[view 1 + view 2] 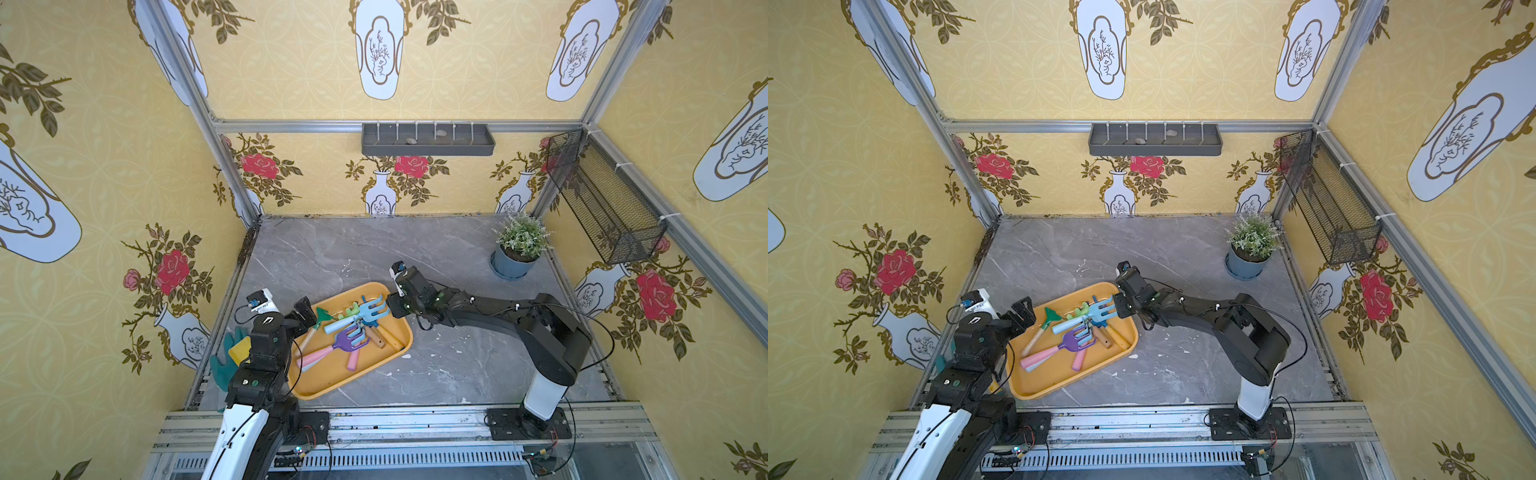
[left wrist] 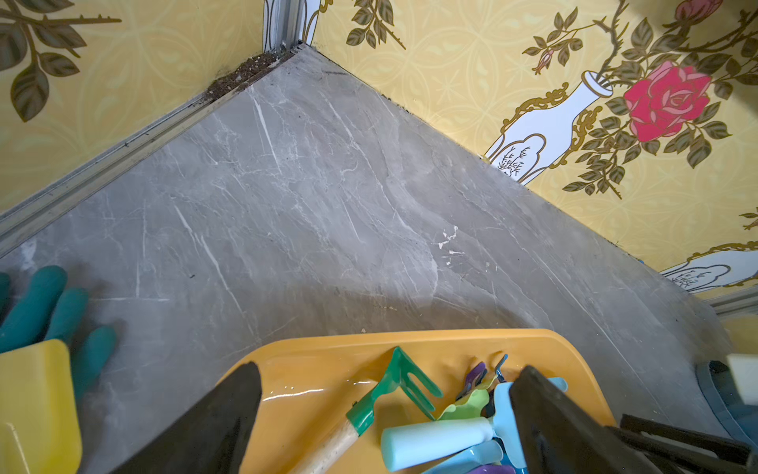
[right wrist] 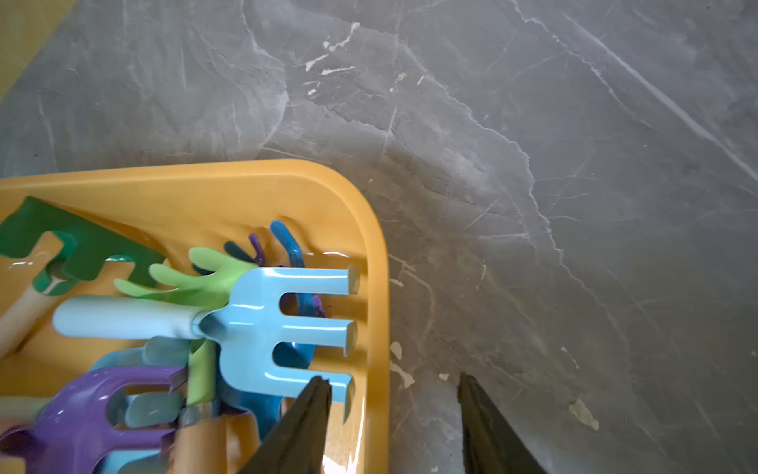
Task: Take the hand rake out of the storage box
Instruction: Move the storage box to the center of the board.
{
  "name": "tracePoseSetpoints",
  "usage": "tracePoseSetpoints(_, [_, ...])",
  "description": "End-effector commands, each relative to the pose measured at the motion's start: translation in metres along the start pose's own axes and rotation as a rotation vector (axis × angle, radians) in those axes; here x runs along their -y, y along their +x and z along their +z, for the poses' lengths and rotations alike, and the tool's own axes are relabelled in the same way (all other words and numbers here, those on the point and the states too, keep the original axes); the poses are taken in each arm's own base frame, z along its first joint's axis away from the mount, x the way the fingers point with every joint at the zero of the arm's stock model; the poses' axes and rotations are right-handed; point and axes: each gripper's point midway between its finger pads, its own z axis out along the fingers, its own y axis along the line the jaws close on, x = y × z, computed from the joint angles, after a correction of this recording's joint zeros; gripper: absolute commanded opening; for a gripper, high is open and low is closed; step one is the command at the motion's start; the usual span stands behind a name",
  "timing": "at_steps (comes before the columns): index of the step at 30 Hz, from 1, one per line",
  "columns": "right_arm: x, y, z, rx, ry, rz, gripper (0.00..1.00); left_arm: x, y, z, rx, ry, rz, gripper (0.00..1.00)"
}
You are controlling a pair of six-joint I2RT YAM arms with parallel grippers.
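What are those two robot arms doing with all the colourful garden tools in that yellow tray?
They are meant to take a hand rake out of the storage box. The right arm is at one corner of the box, one jaw inside the rim by the light blue rake and one outside, gripping nothing yet. The left arm hovers over the other end with its jaws wide open. No rake is out yet.
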Motion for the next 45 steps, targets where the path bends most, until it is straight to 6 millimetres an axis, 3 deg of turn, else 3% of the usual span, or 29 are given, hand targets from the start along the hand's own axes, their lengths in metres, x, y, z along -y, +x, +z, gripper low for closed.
tracePoseSetpoints(1, [0.001,0.005,0.007,-0.039,-0.002,0.006,0.43,-0.007,0.002,0.001,-0.010,-0.035,0.014,1.00])
tracePoseSetpoints(4, [0.012,0.004,0.011,-0.049,0.022,0.027,0.30,-0.002,0.003,0.004,-0.023,-0.018,0.031,1.00])
tracePoseSetpoints(11, [0.078,-0.001,-0.004,-0.051,0.172,0.123,0.11,0.016,-0.004,0.009,-0.017,0.053,0.046,1.00])
tracePoseSetpoints(20, [0.189,-0.022,-0.028,-0.036,0.354,0.251,0.08,0.046,-0.012,0.028,-0.034,0.159,0.053,1.00])
tracePoseSetpoints(26, [0.237,-0.051,-0.020,0.029,0.318,0.305,0.07,0.067,-0.013,0.048,-0.092,0.214,0.066,1.00])
tracePoseSetpoints(32, [0.261,-0.061,0.006,0.013,0.319,0.314,0.04,0.084,-0.012,0.070,-0.155,0.243,0.094,1.00])
tracePoseSetpoints(45, [0.284,-0.109,0.023,0.097,0.339,0.317,0.01,0.106,-0.006,0.108,-0.252,0.281,0.155,1.00])
